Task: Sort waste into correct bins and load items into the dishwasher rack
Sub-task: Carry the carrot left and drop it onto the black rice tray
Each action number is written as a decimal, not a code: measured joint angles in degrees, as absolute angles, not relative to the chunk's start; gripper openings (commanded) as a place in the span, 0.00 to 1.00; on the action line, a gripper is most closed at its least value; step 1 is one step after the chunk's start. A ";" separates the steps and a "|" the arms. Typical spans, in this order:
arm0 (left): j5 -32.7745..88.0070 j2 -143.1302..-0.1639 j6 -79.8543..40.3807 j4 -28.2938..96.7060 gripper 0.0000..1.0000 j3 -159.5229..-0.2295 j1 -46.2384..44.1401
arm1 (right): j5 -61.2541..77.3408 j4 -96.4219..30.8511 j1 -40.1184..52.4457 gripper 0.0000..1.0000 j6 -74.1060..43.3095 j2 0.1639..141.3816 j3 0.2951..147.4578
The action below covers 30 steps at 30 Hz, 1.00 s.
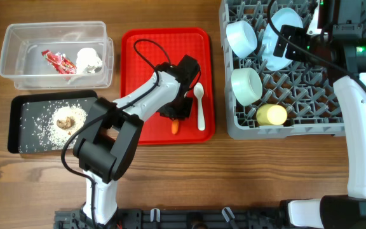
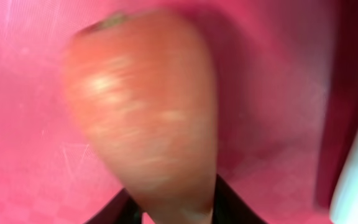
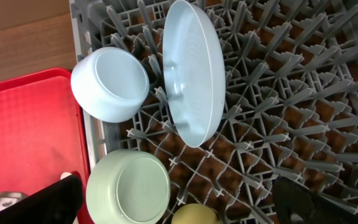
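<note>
Seen from overhead, the brown wooden surface (image 1: 170,172) carries a large square grey plastic dishwasher rack (image 1: 316,95) at 2 o'clock. A flat bright red plastic serving tray (image 1: 145,63) lies at the centre. A clear plastic rectangular tub (image 1: 18,38) sits at 10 o'clock, with a shallow black rectangular tray (image 1: 18,127) just below it at 8 o'clock.

In the rack, a pale blue round plate (image 3: 191,74) stands on edge among the pegs. A pale blue bowl (image 1: 241,37) lies at the plate's 9 o'clock and a pale green bowl (image 1: 246,86) at its 7 o'clock. A small yellow cup (image 1: 271,114) rests near the rack's 6 o'clock edge.

The right pincer (image 3: 176,186) hangs over the rack, fingers spread wide and empty.

A white plastic spoon (image 1: 199,105) lies on the red tray at 4 o'clock. Just at its 8 o'clock, the left pincer (image 1: 173,116) pinches a short orange carrot (image 2: 148,118) by its narrow end.

The tub holds a crumpled white tissue (image 1: 89,60) and a red-and-white snack wrapper (image 1: 59,62). The black tray holds loose white rice grains (image 1: 40,124) around a small brownish food lump (image 1: 65,119).
</note>
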State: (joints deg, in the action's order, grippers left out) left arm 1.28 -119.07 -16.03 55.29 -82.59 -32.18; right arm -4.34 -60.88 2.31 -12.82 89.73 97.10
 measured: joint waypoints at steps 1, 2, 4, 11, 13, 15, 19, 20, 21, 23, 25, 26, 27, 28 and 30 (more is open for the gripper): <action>1.28 -119.04 -16.95 55.27 0.21 -82.59 -32.14 | -4.34 -60.88 2.31 1.00 -12.82 89.73 97.10; 1.26 -119.04 -17.30 55.22 0.21 -82.59 -32.14 | -4.34 -60.88 2.31 1.00 -12.82 89.73 97.10; 1.08 -119.04 -18.24 55.11 0.16 -82.59 -32.14 | -4.34 -60.90 2.31 1.00 -12.82 89.73 97.10; -0.10 -119.11 -19.22 56.36 0.09 -83.18 -31.94 | -4.34 -61.30 2.31 1.00 -12.82 89.73 97.10; -0.69 -119.17 -19.25 57.49 0.09 -83.81 -31.18 | -4.34 -61.30 2.31 1.00 -12.82 89.73 97.10; -1.08 -119.17 -19.25 58.81 0.09 -84.95 -29.95 | -4.34 -61.30 2.31 1.00 -12.82 89.73 97.10; -1.76 -119.13 -19.25 61.14 0.09 -88.58 -27.03 | -4.34 -61.32 2.31 1.00 -12.82 89.73 97.10; -1.91 -119.00 -19.25 62.17 0.09 -89.62 -26.22 | -4.34 -61.30 2.31 1.00 -12.82 89.73 97.10; -2.09 -118.78 -19.25 63.09 0.09 -90.28 -25.65 | -4.34 -61.32 2.31 1.00 -12.82 89.73 97.10; -2.74 -117.91 -19.25 65.91 0.09 -91.70 -24.27 | -4.34 -61.32 2.31 1.00 -12.82 89.73 97.10; -3.66 -116.33 -19.25 68.40 0.09 -92.77 -22.65 | -4.34 -61.30 2.31 1.00 -12.82 89.73 97.10; -4.03 -115.46 -19.25 69.23 0.09 -93.17 -21.82 | -4.34 -61.32 2.31 1.00 -12.82 89.73 97.10; -4.54 -114.21 -19.25 69.97 0.09 -93.49 -20.71 | -4.34 -61.30 2.31 1.00 -12.82 89.73 97.10; -4.86 -113.14 -19.25 70.54 0.09 -93.71 -19.75 | -4.34 -61.32 2.31 1.00 -12.82 89.73 97.10; -5.13 -110.54 -19.25 71.40 0.10 -93.97 -17.06 | -4.34 -61.30 2.31 1.00 -12.82 89.73 97.10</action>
State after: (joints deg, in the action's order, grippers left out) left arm -5.13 -110.54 -19.25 71.40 -93.97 -17.06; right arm -4.34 -61.30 2.31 -12.82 89.73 97.10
